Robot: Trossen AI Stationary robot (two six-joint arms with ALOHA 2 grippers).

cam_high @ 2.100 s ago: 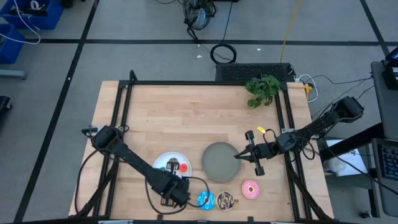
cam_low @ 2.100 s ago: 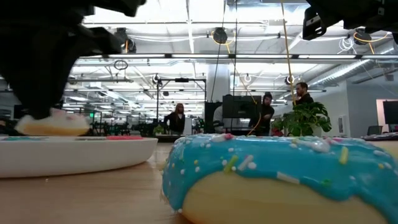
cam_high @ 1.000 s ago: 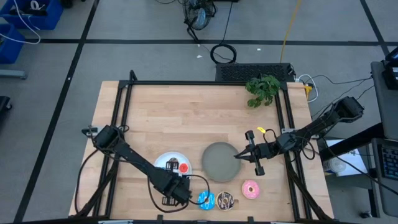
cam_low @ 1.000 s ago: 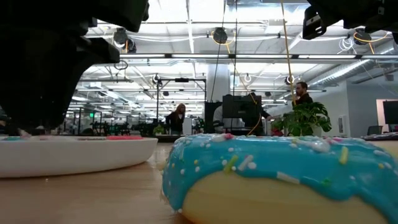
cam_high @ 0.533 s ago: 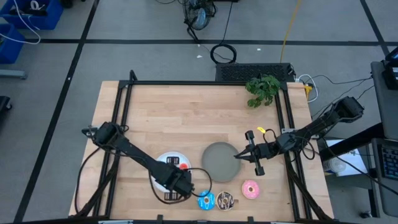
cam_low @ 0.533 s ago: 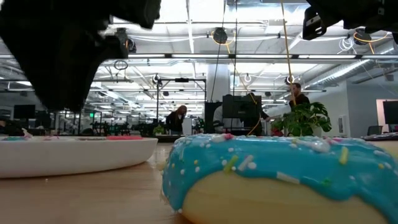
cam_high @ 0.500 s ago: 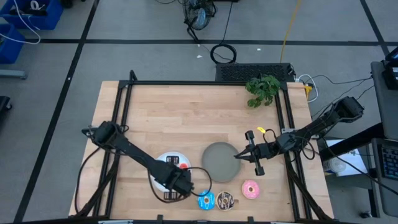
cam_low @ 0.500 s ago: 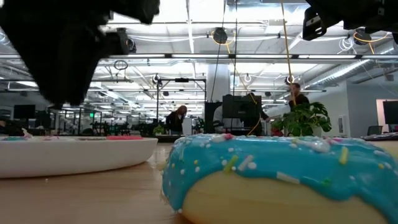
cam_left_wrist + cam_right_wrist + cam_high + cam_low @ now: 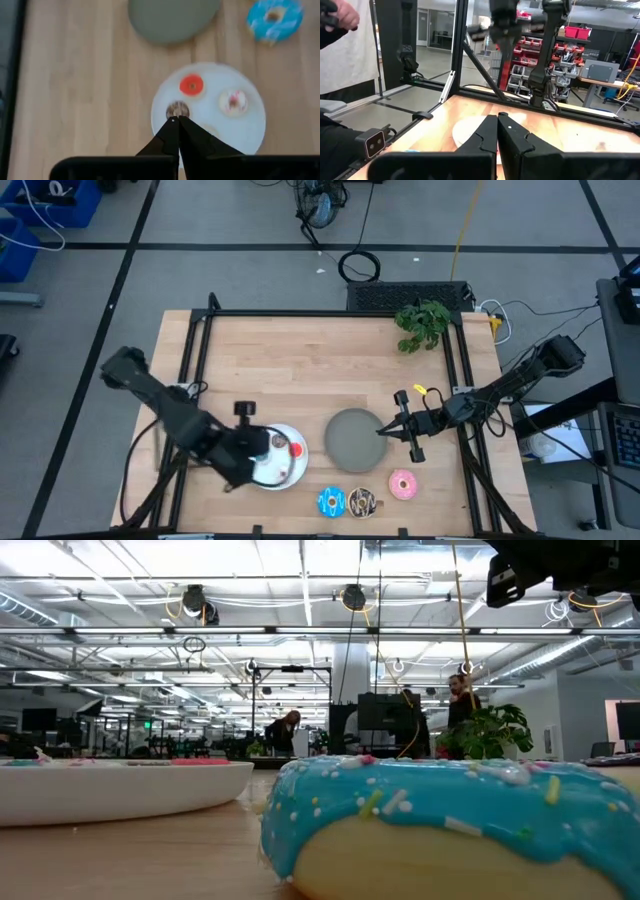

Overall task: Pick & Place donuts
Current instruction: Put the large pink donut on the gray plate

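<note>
The bench [image 9: 300, 370] carried everything, and I took the white plate [image 9: 290, 472] as my landmark. The grey plate [image 9: 352, 440] lay just beside it, toward my right arm, bare of donuts. Past the white plate, near the bench's front edge, three larger donuts sat in a row: the bright blue donut [image 9: 331, 501] nearest the plate, the dark brown donut [image 9: 362, 501] touching or almost touching it, and the pink donut [image 9: 402, 484] farthest along.

What had just changed was my left arm. Half a second before, it had hung low over the front rim of the white plate, reaching toward the blue donut; now it was swung back and lifted, so my left claw [image 9: 178, 120] was closed on nothing, fingers pressed together, above the plate's rim. On the plate lay a tiny red donut [image 9: 191, 85], a tiny whitish-pink donut [image 9: 233, 101] and a tiny brown donut [image 9: 177, 108], the brown one nearest my fingertips.

I judged that one small donut had just been dropped off there, and that the three larger ones were untouched and waiting their turn.

My right claw [image 9: 399, 428] waited beside the grey plate, on the side away from the white plate, its fingers together and empty
</note>
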